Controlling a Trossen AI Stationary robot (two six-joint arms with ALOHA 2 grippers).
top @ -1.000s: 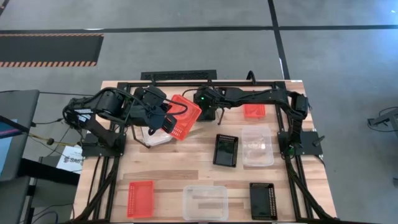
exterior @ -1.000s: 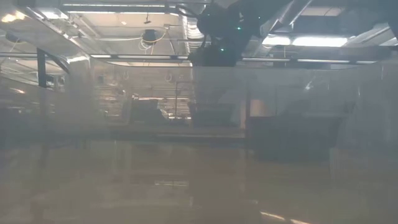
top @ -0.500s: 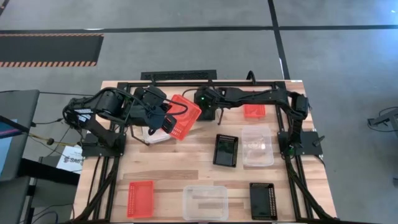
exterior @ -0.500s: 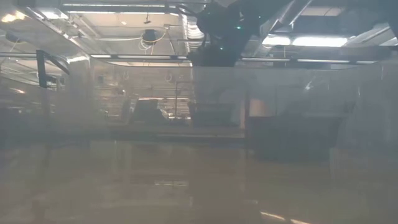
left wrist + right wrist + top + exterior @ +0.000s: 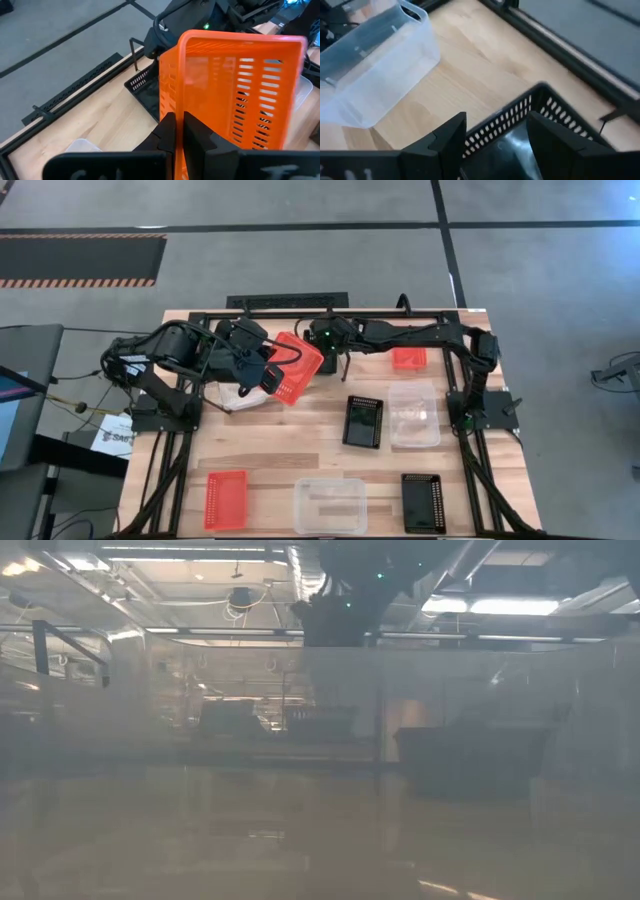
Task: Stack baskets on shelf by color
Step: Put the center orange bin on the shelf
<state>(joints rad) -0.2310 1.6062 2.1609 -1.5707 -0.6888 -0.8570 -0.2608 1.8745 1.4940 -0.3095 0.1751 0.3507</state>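
front row: orange basket [image 5: 225,498], clear basket [image 5: 329,504], black basket [image 5: 423,502], all hold nothing
middle: black basket [image 5: 363,421], clear basket [image 5: 414,415]
left gripper [image 5: 268,376]: clamped on tilted orange basket [image 5: 296,367], 11 o'clock
right gripper [image 5: 338,363]: jaws wide, above a black basket wall [image 5: 520,117]
12 o'clock: shelf [image 5: 287,301]

Stood on a smooth grey concrete floor [image 5: 300,270] crossed by dark seam lines [image 5: 300,226], one running along behind the light wooden slat table [image 5: 280,442], another slanting past its far right corner. Lay far left of the table, on that floor, a dark mat edged with orange-and-black hazard stripes [image 5: 80,258]. Sat just behind the table's far edge, a long black perforated strip [image 5: 285,301]. Stood beside the table's left side, a dark cabinet [image 5: 25,395] with cables and a white label sheet [image 5: 112,435]. Hung above the table in the hazy low view, bright ceiling light panels [image 5: 505,606] among pipes and ducts [image 5: 240,595], with dim shelving far behind
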